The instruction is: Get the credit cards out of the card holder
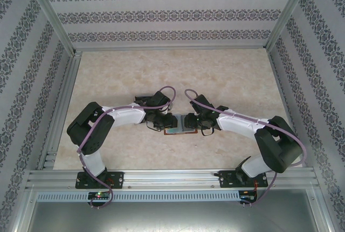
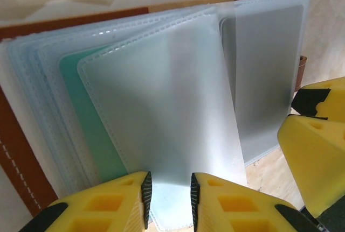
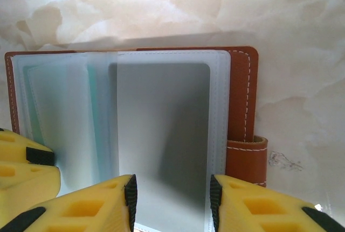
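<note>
The card holder (image 1: 177, 125) lies spread open on the table between both grippers, its brown leather cover (image 3: 240, 92) under a fan of frosted plastic sleeves. A grey credit card (image 3: 161, 124) sits inside the right-hand sleeve, also seen as the grey card (image 2: 267, 70). A teal card (image 2: 86, 119) shows under the left sleeves. My left gripper (image 2: 171, 197) is partly open, its fingertips over the near edge of a raised, empty-looking sleeve (image 2: 167, 103). My right gripper (image 3: 172, 199) is open above the grey card's sleeve. Nothing is pinched in either.
The snap tab (image 3: 246, 159) sticks out at the holder's right edge. Each gripper's yellow fingers (image 2: 315, 151) crowd close beside the other. Marble-patterned table top (image 1: 178, 70) stretches behind, bounded by aluminium rails (image 1: 59, 113) and patterned walls.
</note>
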{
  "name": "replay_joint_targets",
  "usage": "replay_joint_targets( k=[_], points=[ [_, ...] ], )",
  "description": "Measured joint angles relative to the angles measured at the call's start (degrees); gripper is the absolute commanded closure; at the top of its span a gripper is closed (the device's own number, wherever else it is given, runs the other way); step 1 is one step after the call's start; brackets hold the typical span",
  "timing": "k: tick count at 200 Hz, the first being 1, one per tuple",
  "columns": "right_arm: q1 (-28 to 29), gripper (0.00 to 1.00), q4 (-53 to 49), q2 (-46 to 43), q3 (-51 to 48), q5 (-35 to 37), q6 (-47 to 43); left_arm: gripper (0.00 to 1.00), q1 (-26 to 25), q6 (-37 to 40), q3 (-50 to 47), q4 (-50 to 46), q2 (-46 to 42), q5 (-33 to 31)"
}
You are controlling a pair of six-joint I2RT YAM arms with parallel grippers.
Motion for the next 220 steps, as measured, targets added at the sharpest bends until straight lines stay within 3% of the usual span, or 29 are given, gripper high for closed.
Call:
replay_joint_targets(
  k=[136,220],
  points=[
    [0.0,0.57,4.0,1.1,0.0,-7.1,0.0,0.71,0.0,0.0,0.6,0.0,0.6,0.3],
    [-0.9,0.56,1.3,-1.9,-0.4,-2.1,-0.2,0.71,0.0,0.0,1.2,0.0,1.1,0.5]
  ],
)
